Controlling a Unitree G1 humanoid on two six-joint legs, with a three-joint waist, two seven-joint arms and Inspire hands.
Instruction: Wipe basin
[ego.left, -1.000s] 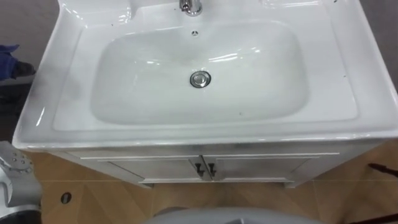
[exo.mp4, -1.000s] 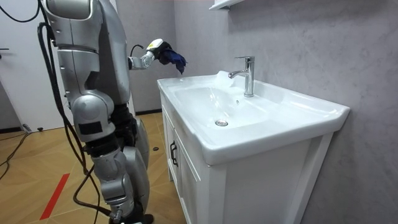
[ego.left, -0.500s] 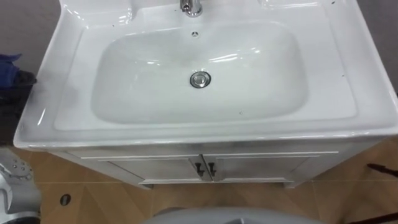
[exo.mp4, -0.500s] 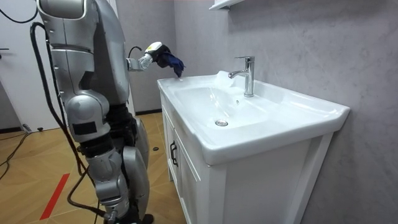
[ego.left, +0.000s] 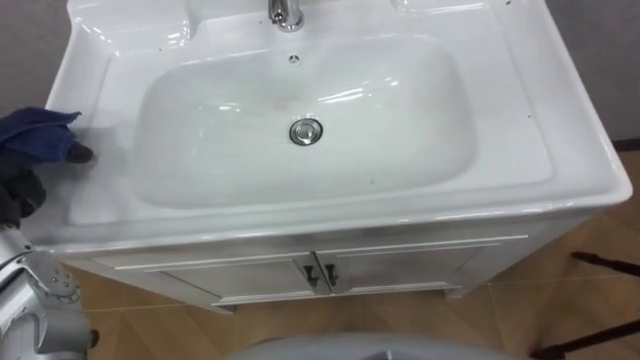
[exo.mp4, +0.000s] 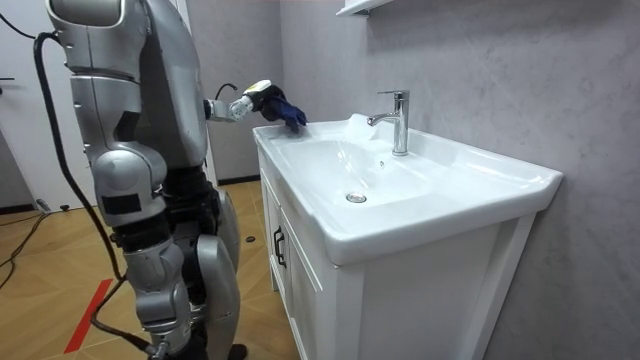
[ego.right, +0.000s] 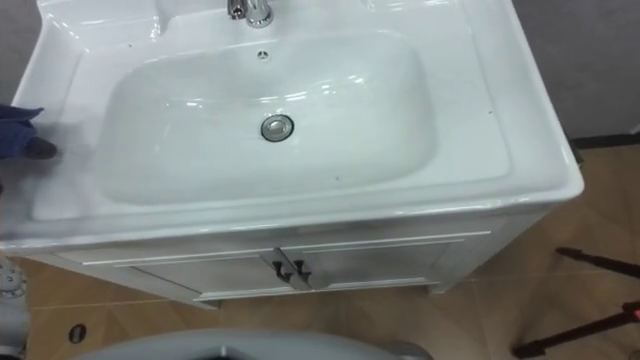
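White ceramic made up the basin (ego.left: 225, 150), a broad rectangular bowl with rounded corners sunk into a flat rim. A chrome drain (ego.left: 306, 131) sat at the middle of the bowl, a small overflow hole (ego.left: 294, 59) lay behind it, and a chrome tap (exo.mp4: 397, 120) stood at the centre of the back edge. A few dark specks dotted the rim on the robot's right.

A blue cloth (ego.left: 37, 134) lay bunched at the basin's left rim, outside the bowl, and in the room view its lower end appeared to touch that rim. The left hand (exo.mp4: 251, 100) held the cloth, its fingers curled round the fabric, with the arm reaching out from the robot's body.

The robot stood upright facing the front of the white cabinet (ego.left: 400, 268) under the basin, whose two doors met at a pair of dark handles (ego.left: 320, 275). Wood flooring (ego.left: 575, 305) lay beneath, and a grey textured wall (exo.mp4: 490, 80) rose behind the tap.
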